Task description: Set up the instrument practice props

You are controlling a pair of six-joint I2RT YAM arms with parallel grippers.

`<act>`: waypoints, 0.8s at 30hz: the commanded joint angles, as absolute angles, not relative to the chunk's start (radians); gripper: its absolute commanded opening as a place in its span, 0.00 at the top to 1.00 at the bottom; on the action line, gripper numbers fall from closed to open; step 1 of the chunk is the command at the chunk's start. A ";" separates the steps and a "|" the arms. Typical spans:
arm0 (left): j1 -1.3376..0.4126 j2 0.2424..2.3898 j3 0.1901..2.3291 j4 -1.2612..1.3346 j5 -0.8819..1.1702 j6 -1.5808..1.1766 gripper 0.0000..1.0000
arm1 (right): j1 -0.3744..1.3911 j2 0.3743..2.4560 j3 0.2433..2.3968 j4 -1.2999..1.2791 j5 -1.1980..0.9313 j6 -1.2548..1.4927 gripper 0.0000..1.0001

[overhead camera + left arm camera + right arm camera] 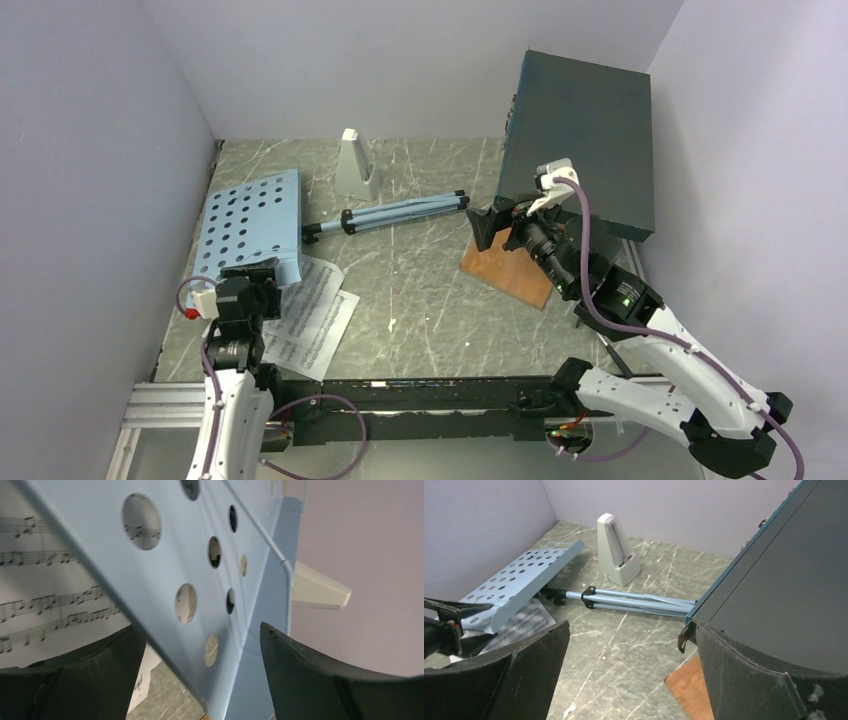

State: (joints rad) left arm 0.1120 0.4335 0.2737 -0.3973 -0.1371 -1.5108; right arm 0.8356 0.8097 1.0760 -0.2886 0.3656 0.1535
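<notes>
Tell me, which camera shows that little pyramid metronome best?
The right wrist view: the metronome stands upright, large and unblocked, its front face visible. The top external view shows it small and distant. In the left wrist view only a pale sliver, probably it, peeks past the music stand.

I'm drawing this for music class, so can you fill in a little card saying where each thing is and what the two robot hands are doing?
Music stand: lying down on the table, holed tray to the left, folded legs pointing right
Sheet-music pages: on the table, partly under the tray's near edge
Metronome: upright, just behind the stand's pole
Dark box: far right, on a wooden board
Left gripper: open, straddling the tray's near edge
Right gripper: open, empty, by the box's near corner
</notes>
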 commanded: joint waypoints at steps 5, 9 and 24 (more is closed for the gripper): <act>0.109 0.383 0.143 0.011 -0.220 -1.563 0.24 | 0.838 0.842 1.112 -0.260 0.320 0.175 0.00; 0.108 0.375 0.074 0.138 -0.247 -1.607 0.31 | 0.838 0.847 1.124 -0.262 0.305 0.175 0.00; 0.110 0.361 0.111 0.266 -0.225 -1.414 0.96 | 0.838 0.843 1.138 -0.266 0.284 0.175 0.00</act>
